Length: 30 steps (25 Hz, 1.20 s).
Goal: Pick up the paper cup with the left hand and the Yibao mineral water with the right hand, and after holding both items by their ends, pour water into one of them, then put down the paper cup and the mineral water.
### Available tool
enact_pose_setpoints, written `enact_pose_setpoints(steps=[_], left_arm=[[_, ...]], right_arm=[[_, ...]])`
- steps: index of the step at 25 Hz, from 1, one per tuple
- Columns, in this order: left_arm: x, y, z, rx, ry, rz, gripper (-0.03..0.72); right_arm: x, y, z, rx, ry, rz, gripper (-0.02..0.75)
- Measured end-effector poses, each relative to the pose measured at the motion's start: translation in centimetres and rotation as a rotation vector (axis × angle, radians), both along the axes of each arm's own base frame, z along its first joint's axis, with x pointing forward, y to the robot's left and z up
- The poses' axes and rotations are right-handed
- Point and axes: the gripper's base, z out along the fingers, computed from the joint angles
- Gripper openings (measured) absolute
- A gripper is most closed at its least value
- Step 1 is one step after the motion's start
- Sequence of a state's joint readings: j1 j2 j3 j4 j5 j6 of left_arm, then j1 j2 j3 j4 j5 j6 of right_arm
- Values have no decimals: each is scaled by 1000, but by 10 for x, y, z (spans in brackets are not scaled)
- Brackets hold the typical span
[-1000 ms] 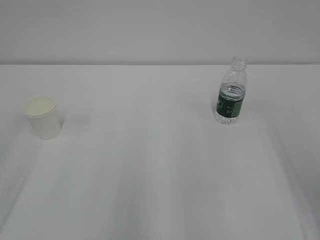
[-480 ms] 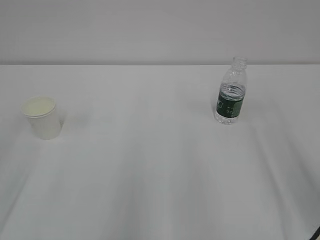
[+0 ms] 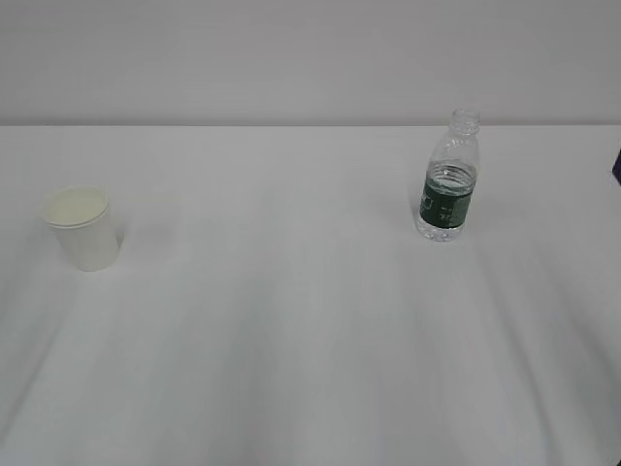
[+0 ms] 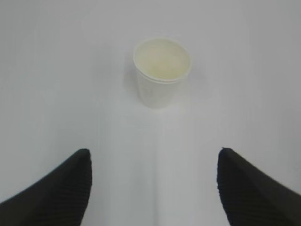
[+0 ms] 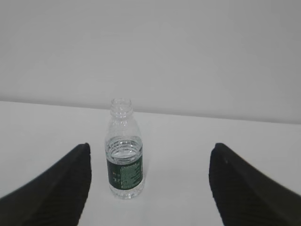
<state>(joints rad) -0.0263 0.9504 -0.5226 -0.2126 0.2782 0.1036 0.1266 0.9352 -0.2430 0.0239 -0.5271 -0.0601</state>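
The left hand [image 4: 153, 188] has its jaws spread wide, bare desk [image 4: 155, 141] between them and the paper cup [image 4: 162, 71] ahead. The right hand [image 5: 149, 188] is likewise spread, only the Yibao mineral water [image 5: 124, 149] standing ahead, slightly left of centre.

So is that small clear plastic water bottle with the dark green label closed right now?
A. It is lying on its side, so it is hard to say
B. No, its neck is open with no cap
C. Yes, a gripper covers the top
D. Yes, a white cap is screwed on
B: the small clear plastic water bottle with the dark green label stands upright on the white table, its threaded neck bare and uncovered.
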Motion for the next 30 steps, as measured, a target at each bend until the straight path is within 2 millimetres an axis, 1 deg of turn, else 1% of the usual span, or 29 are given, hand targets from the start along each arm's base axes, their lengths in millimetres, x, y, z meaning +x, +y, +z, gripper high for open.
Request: enact_pose_setpoints(steps=[2, 5, 8, 11, 14, 16, 19, 24, 28, 30], left_arm=[[4, 1, -1, 14, -36, 5, 593], [6, 0, -13, 25, -66, 10, 593], [1, -13, -30, 34, -120, -52, 593], [-9, -32, -41, 29, -209, -146, 593], [-17, -41, -53, 25, -233, -193, 593], [-19, -41, -61, 32, -241, -192, 593], [-15, -41, -68, 41, -243, -182, 593], [-5, -43, -85, 69, -197, -175, 593], [5, -44, -98, 93, -201, -161, 593], [10, -44, -102, 100, -223, -142, 593]], right_arm=[[5, 1, -8, 12, 37, -1, 593], [11, 2, -14, 13, 55, 1, 592], [14, 2, -17, 11, 64, 3, 592], [14, 2, -16, 14, 52, 4, 592], [14, 2, -16, 15, 43, 4, 592], [14, 3, -15, 14, 43, 7, 592], [14, 3, -15, 9, 42, 11, 592], [15, 4, -16, -1, 44, 26, 592], [19, 6, -24, -4, 79, 39, 592], [23, 8, -32, -1, 111, 51, 592]])
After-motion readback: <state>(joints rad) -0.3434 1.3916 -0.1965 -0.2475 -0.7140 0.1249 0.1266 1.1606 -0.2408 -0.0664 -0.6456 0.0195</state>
